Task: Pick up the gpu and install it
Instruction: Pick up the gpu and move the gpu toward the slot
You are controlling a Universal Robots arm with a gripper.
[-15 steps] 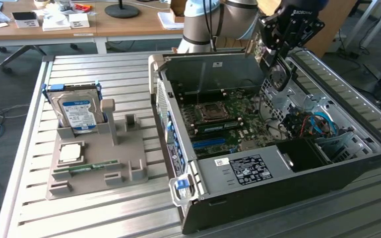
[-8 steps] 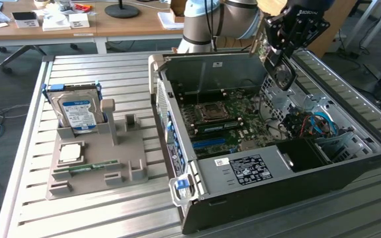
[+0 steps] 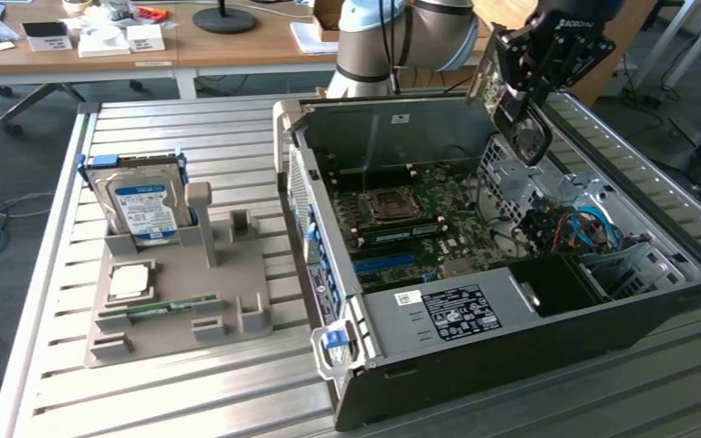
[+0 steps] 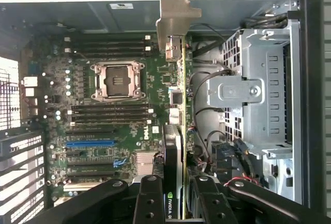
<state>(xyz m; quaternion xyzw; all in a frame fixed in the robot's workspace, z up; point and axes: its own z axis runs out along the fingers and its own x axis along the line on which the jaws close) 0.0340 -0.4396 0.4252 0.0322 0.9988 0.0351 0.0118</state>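
Carrying step, I judge: at the exterior view's upper right the pincer (image 3: 521,89) grips the gpu (image 3: 528,135) above the open case (image 3: 375,128); seating demands aligning its edge with a motherboard (image 3: 418,214) slot.

open side of the case (image 3: 546,356) leaves clear descent onto the motherboard (image 4: 158,87); drive cage (image 4: 253,94) and looping cables (image 4: 202,77) close off one flank, just beside the gpu (image 4: 175,100) held edge-on.
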